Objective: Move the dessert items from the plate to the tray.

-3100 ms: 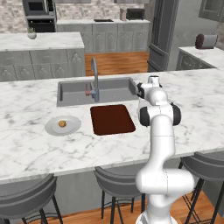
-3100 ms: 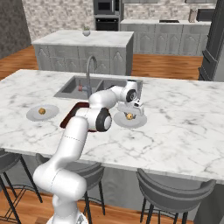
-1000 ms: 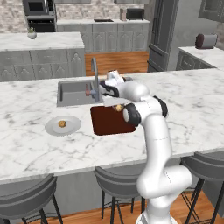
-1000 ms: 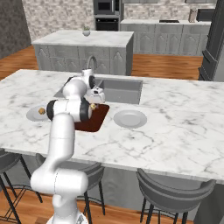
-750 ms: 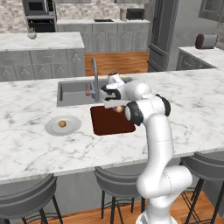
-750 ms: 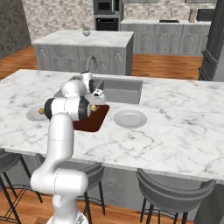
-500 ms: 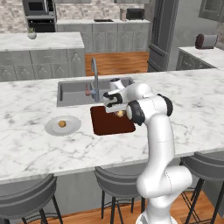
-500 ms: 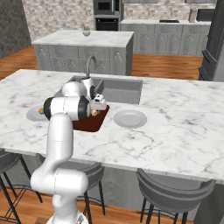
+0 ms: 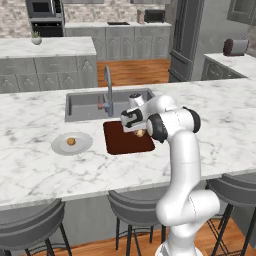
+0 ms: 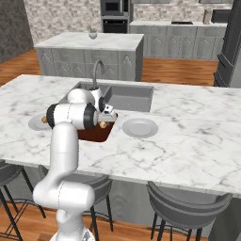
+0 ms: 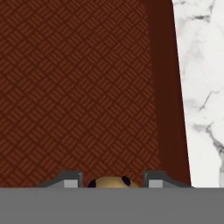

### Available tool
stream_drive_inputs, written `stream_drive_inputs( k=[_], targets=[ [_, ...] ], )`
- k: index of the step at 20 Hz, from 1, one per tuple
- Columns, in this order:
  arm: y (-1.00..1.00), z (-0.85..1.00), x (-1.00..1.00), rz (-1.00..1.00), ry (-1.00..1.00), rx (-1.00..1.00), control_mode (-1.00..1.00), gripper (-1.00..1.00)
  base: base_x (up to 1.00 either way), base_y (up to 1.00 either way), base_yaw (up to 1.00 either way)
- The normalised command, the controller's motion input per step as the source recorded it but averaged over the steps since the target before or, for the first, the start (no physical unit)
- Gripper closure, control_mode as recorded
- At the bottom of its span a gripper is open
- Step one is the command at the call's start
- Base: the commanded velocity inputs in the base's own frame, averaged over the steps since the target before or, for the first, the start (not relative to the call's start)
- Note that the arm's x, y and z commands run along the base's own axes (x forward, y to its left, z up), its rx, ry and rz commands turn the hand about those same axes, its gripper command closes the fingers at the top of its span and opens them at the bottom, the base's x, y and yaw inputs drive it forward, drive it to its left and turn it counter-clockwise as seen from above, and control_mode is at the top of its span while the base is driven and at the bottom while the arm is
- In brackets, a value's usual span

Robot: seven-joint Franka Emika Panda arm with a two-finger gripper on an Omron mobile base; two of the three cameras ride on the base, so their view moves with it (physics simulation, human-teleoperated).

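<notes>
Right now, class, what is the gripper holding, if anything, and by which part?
The gripper holds a dessert item by its sides, between the fingertips, above the tray.

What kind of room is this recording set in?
A rendered home kitchen, most likely: a marble island counter with a sunken sink and faucet, bar stools along its near edge, and a wall oven behind.
</notes>
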Motion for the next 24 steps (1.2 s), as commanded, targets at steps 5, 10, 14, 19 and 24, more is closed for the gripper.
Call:
stream_drive_inputs(
  k=[5, 10, 14, 19, 24],
  targets=[
    [0.00, 0.00, 0.00, 0.00, 0.00, 0.00, -1.00, -1.00, 0.00, 0.00, 0.00],
    [0.00, 0.00, 0.00, 0.00, 0.00, 0.00, -1.00, -1.00, 0.00, 0.00, 0.00],
    [0.00, 0.05, 0.01, 0.00, 0.00, -0.02, -1.00, -1.00, 0.00, 0.00, 0.00],
    [0.01, 0.58, 0.00, 0.00, 0.00, -0.01, -1.00, -1.00, 0.00, 0.00, 0.00],
    [0.49, 0.97, -0.28, 0.00, -0.02, 0.00, -1.00, -1.00, 0.00, 0.00, 0.00]
  ],
)
